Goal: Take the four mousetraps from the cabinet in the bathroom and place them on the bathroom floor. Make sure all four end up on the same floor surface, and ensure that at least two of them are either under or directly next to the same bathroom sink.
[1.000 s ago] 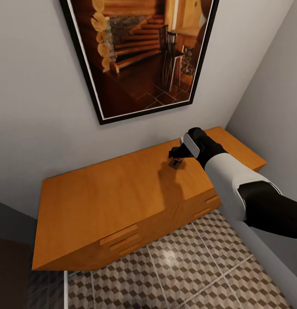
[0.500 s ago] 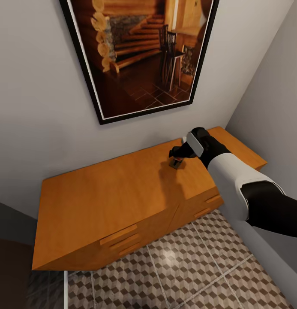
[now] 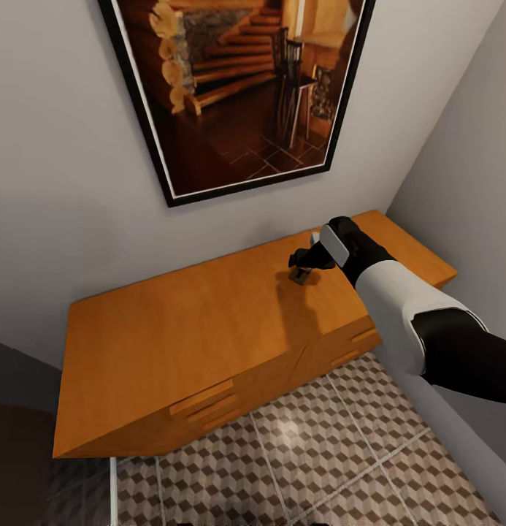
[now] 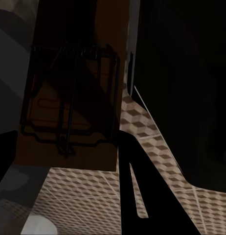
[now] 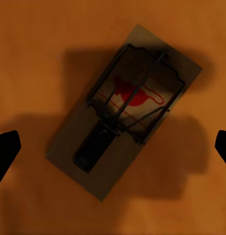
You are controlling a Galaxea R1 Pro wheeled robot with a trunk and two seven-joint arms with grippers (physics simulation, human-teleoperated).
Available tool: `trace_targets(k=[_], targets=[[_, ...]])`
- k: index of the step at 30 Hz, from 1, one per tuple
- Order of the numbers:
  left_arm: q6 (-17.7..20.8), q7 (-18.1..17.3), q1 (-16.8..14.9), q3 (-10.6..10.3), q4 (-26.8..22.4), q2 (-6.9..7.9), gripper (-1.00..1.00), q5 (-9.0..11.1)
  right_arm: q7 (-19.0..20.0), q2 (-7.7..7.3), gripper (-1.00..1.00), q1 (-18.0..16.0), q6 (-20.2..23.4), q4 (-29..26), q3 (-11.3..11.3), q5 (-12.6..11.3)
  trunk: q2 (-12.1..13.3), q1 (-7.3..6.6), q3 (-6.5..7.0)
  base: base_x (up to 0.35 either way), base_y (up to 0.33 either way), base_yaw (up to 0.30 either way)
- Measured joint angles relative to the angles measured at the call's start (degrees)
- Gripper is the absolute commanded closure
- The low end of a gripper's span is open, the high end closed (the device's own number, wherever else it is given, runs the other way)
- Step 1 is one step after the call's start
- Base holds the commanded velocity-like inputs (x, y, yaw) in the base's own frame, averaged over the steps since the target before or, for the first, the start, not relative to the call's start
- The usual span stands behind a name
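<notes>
Right hand [image 3: 300, 264] hung above a mousetrap [image 5: 124, 111] lying flat on the cabinet [image 3: 187, 336] top, fingers spread wide on either side, gripping nothing. Left hand [image 4: 69, 161] carried a second mousetrap [image 4: 74, 98] close to its camera, above the bathroom floor [image 4: 162, 147]; its finger spread could not be told.

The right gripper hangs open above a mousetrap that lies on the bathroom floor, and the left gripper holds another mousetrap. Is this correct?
Not quite: the mousetrap under the open right gripper lies on the cabinet top, not on the floor. The right wrist view shows it on orange-brown wood, and the head view shows the gripper over the cabinet. The rest holds: in the left wrist view, another mousetrap is held close in the left gripper.
</notes>
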Motion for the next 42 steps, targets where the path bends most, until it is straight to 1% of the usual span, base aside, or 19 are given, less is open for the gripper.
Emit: trace_targets(k=[9, 42], targets=[[0.0, 0.0, 0.0, 0.0, 0.0, -0.01, 1.0, -0.02, -0.07, -0.1, -1.0, 0.0, 0.0, 0.0, 0.03, 0.08, 0.0, 0.0, -0.55, 0.0, 0.0, 0.0], [0.0, 0.0, 0.0, 0.0, 0.0, -0.24, 1.0, -0.02, -0.16, -0.1, -1.0, 0.0, 0.0, 0.0, 0.2, 0.15, -0.01, 0.0, -0.58, 0.0, 0.0, 0.0]])
